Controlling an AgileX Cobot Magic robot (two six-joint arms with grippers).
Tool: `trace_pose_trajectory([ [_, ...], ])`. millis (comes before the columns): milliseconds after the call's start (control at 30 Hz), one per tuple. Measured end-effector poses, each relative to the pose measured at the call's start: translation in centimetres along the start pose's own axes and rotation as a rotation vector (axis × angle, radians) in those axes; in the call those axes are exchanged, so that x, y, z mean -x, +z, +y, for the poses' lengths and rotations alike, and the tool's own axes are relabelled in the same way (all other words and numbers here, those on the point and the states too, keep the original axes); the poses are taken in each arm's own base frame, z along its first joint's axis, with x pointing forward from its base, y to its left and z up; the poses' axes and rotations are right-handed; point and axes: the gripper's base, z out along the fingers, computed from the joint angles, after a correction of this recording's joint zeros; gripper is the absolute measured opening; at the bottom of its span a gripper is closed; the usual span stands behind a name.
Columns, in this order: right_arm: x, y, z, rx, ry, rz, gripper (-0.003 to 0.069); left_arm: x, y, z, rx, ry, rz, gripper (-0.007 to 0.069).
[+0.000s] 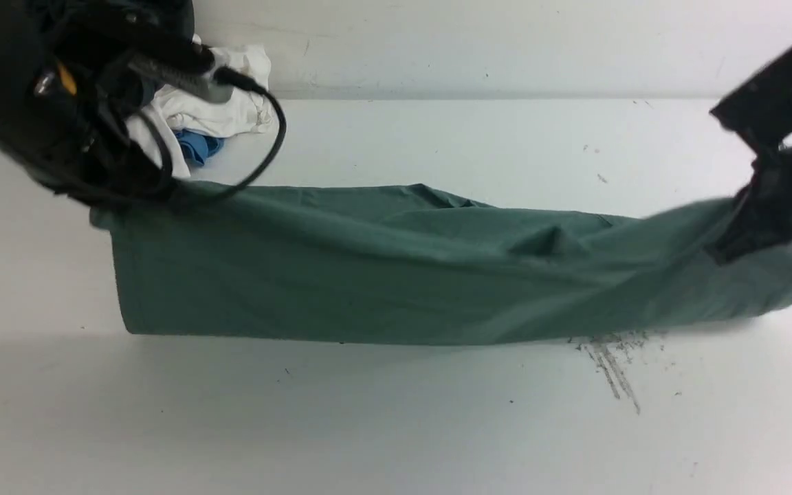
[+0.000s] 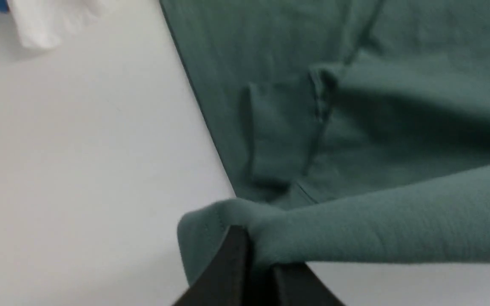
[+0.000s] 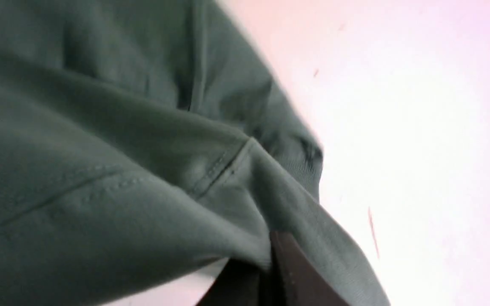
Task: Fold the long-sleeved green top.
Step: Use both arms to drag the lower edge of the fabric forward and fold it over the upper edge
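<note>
The green long-sleeved top (image 1: 382, 268) stretches in a long folded band across the table from left to right. My left gripper (image 1: 128, 196) is shut on its left end; the left wrist view shows the dark fingers (image 2: 236, 267) pinching a green edge (image 2: 355, 229) lifted off the table. My right gripper (image 1: 746, 234) is shut on the right end and holds it raised; the right wrist view shows the cloth (image 3: 143, 178) draped over the dark fingers (image 3: 296, 272). The chest logo and neck label are hidden.
A pile of white cloth (image 1: 224, 103) and blue cloth (image 1: 196, 146) lies at the back left, behind my left arm. Grey scuff marks (image 1: 612, 364) sit on the table (image 1: 396, 426) in front of the top's right part. A wall runs along the back.
</note>
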Motion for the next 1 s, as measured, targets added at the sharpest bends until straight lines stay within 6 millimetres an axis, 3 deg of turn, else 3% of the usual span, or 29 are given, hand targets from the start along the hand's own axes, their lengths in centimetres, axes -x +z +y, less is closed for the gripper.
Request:
trace_pose_trajectory([
  [133,1.9,4.2,-0.7,0.009,-0.004,-0.034,-0.0001,3.5,5.8,2.3,0.022,-0.043,0.015,0.0006],
  [167,2.4,5.8,-0.7,0.014,-0.016,-0.036,0.0003,4.6,8.0,2.8,0.025,-0.053,0.021,0.0006],
  [267,3.2,9.4,-0.3,0.028,-0.028,-0.019,0.0036,6.7,12.6,3.5,0.032,-0.066,0.016,0.0015],
  [333,3.4,12.3,0.0,0.040,-0.004,0.012,0.0106,7.6,17.2,3.4,0.026,-0.065,0.045,0.0046],
  [400,3.5,13.2,0.1,0.044,0.013,0.032,0.0152,8.0,19.1,3.3,0.023,-0.067,0.064,0.0079],
  [467,3.8,14.2,-0.2,0.041,0.060,0.074,0.0250,8.5,21.7,3.4,0.023,-0.072,0.109,0.0177],
  [567,5.0,13.1,-1.5,0.021,0.099,0.108,0.0347,9.2,22.3,3.8,0.044,-0.076,0.136,0.0321],
  [667,6.0,11.7,-2.7,0.008,0.128,0.115,0.0377,10.2,20.8,4.3,0.068,-0.097,0.096,0.0407],
  [733,7.3,10.1,-3.5,0.021,0.181,0.117,0.0375,11.4,18.4,4.8,0.088,-0.122,0.026,0.0456],
  [800,8.1,8.9,-3.6,0.090,0.246,0.113,0.0330,12.2,16.5,4.8,0.066,-0.131,-0.029,0.0464],
  [900,8.4,8.4,-2.5,0.225,0.292,0.119,0.0237,12.7,15.7,3.7,-0.004,-0.120,-0.054,0.0430],
  [933,8.5,8.7,-0.9,0.367,0.324,0.139,0.0143,12.9,15.9,2.2,-0.079,-0.109,-0.057,0.0381],
  [1000,8.6,9.5,1.1,0.492,0.302,0.148,0.0055,13.0,16.6,0.2,-0.146,-0.086,-0.045,0.0310],
])
